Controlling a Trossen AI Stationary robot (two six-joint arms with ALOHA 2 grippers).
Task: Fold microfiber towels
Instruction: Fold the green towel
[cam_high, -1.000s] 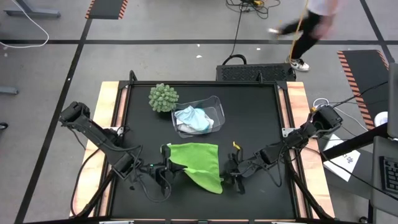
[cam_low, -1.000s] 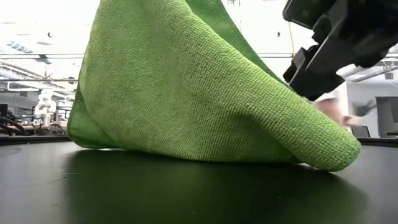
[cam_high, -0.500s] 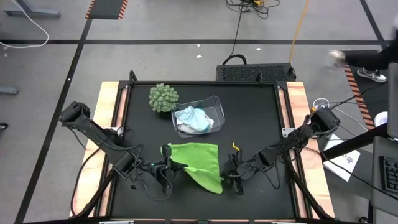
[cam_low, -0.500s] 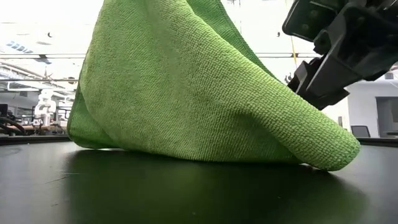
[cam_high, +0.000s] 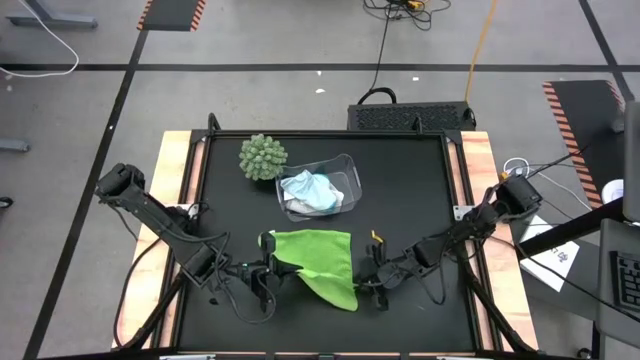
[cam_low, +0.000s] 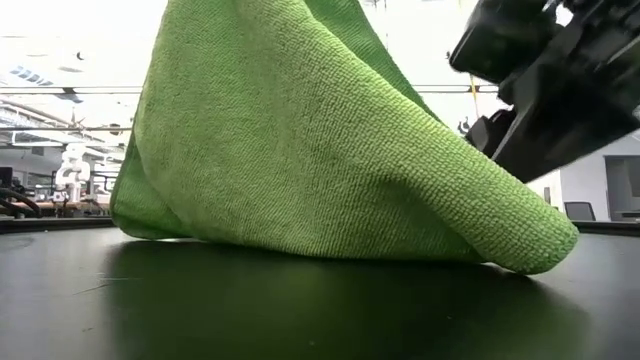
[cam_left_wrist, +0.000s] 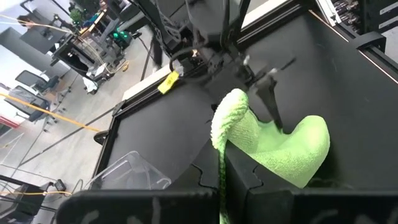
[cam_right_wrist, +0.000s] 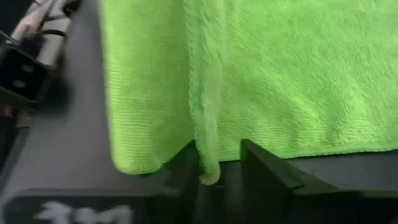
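Observation:
The lime green towel lies near the table's front middle. Its left part is raised, and its right and near parts rest on the black mat. My left gripper is shut on the raised left edge. My right gripper is low at the towel's near right corner. It is open, and a thick edge of the towel runs between its fingers. The white and light blue towels lie bunched in the clear bin. My left gripper pinches the green towel's raised left edge between its two fingers, coming from the table's left and slanting slightly down. The cloth rises in a rolled fold past the fingertips, then slopes down to the mat on the right. My right gripper has one finger close beside the towel's edge; whether it touches, I cannot tell.
A round green spiky ball plant stands at the far left of the mat, next to the clear bin. Bare black mat lies to the towel's right and toward the far right corner.
My right gripper has sunk toward the mat and crept toward the towel's near right corner. The towel keeps its tented shape, and my left gripper has kept still.

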